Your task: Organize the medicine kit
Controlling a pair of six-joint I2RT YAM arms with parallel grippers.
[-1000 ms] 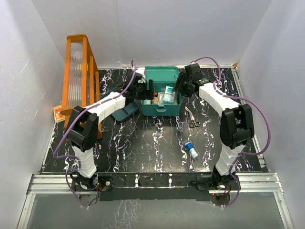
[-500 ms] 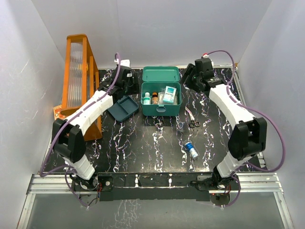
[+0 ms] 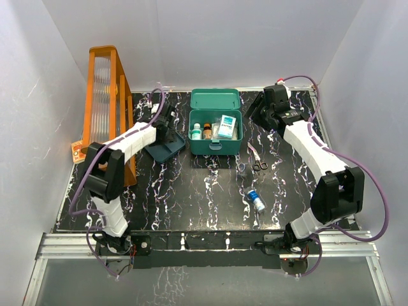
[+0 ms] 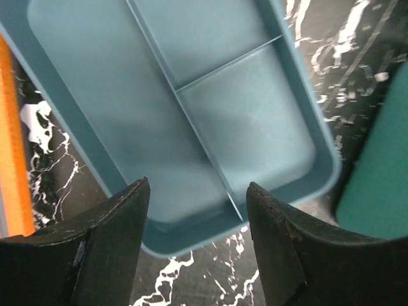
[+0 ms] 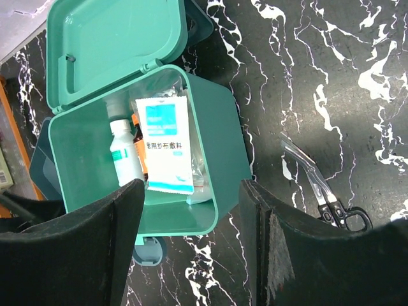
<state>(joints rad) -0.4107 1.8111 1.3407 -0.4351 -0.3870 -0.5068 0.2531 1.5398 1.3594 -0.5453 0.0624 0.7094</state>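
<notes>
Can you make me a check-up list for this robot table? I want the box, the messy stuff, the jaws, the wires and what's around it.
Surface: black table with white veins, no spills seen.
Job's things: medicine kit open, lid tipped back; two bottles and a white-and-blue packet inside.
Clutter: divided tray left of the kit, visible compartments empty; scissors and a small blue-and-white bottle lying in front; orange rack far left.
Grippers: left gripper over the tray, jaws open, holding nothing; right gripper by the kit, jaws open, holding nothing.
Cables: purple cables loop along both arms.
Surroundings: white walls; metal rail at the near edge.
</notes>
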